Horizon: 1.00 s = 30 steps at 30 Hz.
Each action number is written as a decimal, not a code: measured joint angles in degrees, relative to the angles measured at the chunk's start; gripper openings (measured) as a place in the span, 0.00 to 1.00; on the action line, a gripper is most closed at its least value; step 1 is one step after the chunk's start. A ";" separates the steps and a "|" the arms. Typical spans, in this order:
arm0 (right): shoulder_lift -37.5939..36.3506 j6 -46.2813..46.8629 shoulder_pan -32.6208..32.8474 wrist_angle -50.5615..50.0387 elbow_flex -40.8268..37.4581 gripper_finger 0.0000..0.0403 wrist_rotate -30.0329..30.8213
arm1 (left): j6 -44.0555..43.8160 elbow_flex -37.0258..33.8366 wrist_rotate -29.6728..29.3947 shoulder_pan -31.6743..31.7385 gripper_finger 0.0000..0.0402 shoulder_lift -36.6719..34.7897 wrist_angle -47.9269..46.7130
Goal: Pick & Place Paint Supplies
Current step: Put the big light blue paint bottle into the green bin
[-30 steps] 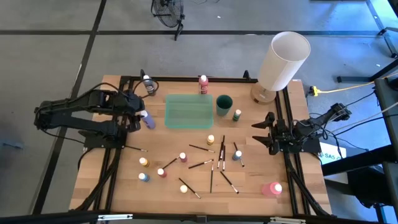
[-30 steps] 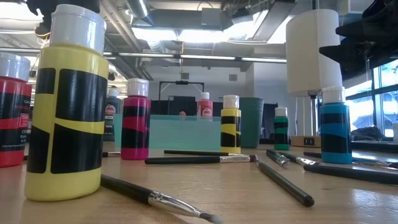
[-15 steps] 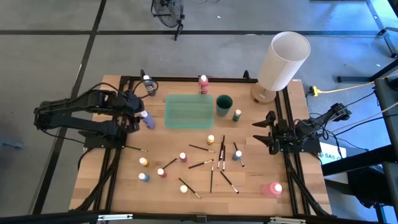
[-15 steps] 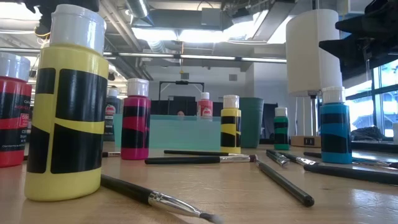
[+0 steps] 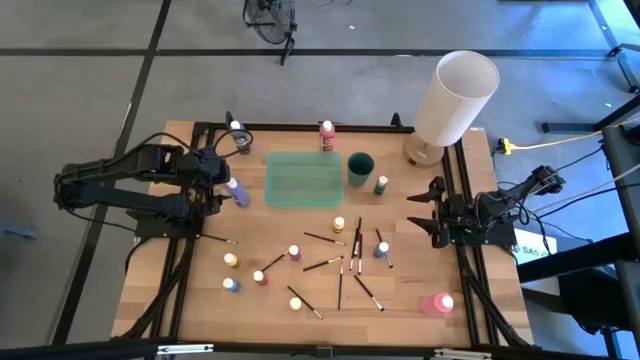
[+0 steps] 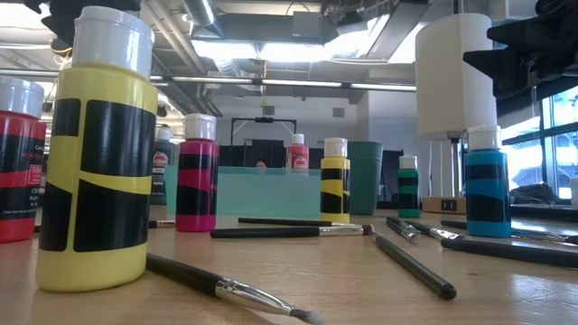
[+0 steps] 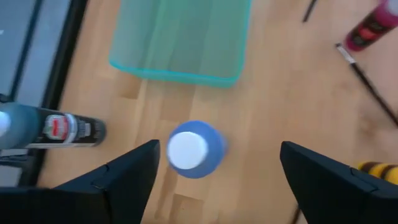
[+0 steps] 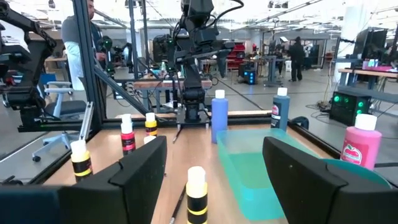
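Beside the translucent green plastic tray (image 5: 304, 179), on its left, stands a purple white-capped paint bottle (image 5: 237, 191) upright on the bare wooden table (image 5: 400, 290), not in the tray. Left gripper (image 7: 214, 180) hovers right over it, fingers spread wide, one either side of the cap, nothing gripped. Right gripper (image 5: 428, 210) waits at the table's right edge, fingers apart too, empty.

Risks: purple bottle sits just beside the tray wall, so a finger coming down could clip the cap and tip it, or shove the tray. Closing off-centre could squirt the round bottle sideways.

Containers: tray looks empty, as far as the high view shows. Dark green cup (image 5: 360, 168) sits just right of the tray; contents can't be told.

Rest of the supplies are scattered: small bottles and thin dark-handled brushes (image 5: 340, 268) mid-table, pink bottle (image 5: 437, 304) lying near the front right corner, red bottle (image 5: 327, 133) behind the tray. Nothing placed yet, by my read.
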 joint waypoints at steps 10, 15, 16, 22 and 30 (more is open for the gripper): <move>0.79 4.98 -0.02 0.08 0.00 0.67 -0.20 | -2.27 -0.02 -0.20 0.00 0.83 0.70 0.22; 0.79 8.42 -0.02 0.17 0.00 0.67 -0.32 | -2.32 -0.02 -3.73 0.00 0.83 1.07 0.22; 0.79 9.46 -0.02 0.21 0.00 0.67 -0.32 | -2.39 -0.02 -3.67 0.00 0.83 1.13 0.23; 0.79 8.97 -0.02 2.30 0.00 0.67 -0.13 | -2.38 -0.02 -3.68 0.00 0.83 1.18 0.20; 0.79 6.57 -0.02 4.05 0.00 0.67 -0.22 | -3.70 -0.02 -1.56 0.04 0.83 2.16 -0.31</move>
